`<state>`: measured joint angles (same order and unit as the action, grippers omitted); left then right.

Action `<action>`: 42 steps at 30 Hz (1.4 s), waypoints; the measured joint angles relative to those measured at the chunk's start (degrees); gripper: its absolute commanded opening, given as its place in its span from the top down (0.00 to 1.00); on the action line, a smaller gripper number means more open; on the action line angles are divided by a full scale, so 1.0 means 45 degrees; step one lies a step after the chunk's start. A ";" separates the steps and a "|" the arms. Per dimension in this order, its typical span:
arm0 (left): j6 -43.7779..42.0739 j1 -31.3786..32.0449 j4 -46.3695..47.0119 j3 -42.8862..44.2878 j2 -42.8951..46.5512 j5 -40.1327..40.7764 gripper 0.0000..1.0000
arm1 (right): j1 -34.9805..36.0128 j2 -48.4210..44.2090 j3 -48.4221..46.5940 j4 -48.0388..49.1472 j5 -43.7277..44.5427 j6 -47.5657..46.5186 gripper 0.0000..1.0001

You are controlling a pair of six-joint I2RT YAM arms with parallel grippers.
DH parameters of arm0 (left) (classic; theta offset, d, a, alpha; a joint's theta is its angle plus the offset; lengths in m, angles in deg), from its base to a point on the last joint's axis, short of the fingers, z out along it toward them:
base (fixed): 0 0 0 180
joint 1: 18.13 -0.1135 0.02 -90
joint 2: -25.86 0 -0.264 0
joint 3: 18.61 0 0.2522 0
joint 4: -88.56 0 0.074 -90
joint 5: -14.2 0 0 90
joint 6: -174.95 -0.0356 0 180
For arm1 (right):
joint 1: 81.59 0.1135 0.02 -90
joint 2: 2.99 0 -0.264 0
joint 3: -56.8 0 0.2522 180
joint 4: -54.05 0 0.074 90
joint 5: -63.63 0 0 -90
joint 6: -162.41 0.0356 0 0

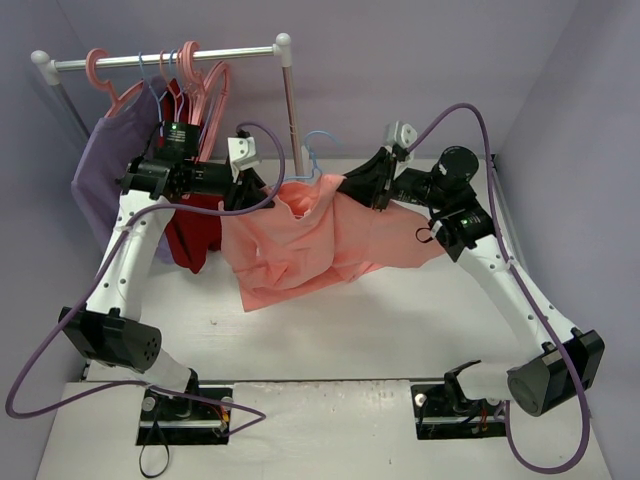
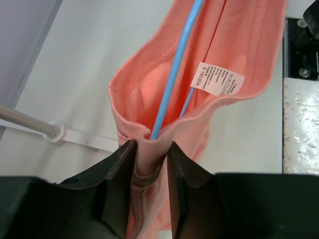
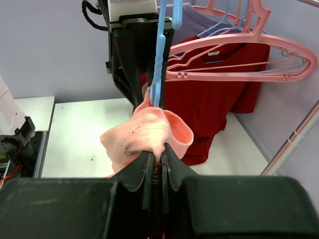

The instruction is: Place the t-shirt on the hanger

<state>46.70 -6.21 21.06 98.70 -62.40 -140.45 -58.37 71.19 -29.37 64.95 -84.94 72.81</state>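
Above the desk (image 1: 380,320), in the top view, the t-shirt (image 1: 320,240) hangs stretched between the left claw (image 1: 243,190) and the right claw (image 1: 368,192). The hook of the hanger (image 1: 318,150) pokes up just behind its collar.

Left wrist view: the left claw (image 2: 149,169) is nearly closed, pinching the ribbed collar of the t-shirt (image 2: 149,74). The hanger (image 2: 174,74) wire runs down inside the neck opening right to the fingers. Can't really tell whether the wire is caught in the grip too. There's a white size label (image 2: 218,78) inside the collar.

Right wrist view: the right claw (image 3: 157,169) is clamped tight on a bunched fold of the t-shirt (image 3: 144,134), with the hanger (image 3: 159,64) standing upright just beyond it. A dark red garment (image 3: 209,104) hangs behind on pink hangers (image 3: 239,55).
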 measured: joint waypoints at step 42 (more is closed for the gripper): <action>0.4578 -0.0408 0.1827 -0.2418 0.2713 0.1170 1.00 | -0.3099 -0.2692 0.2239 -0.2060 0.1852 -0.0758 0.32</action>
<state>67.30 -8.04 29.29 87.82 -50.19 -135.19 -72.31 59.08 -19.29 55.68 -76.61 69.40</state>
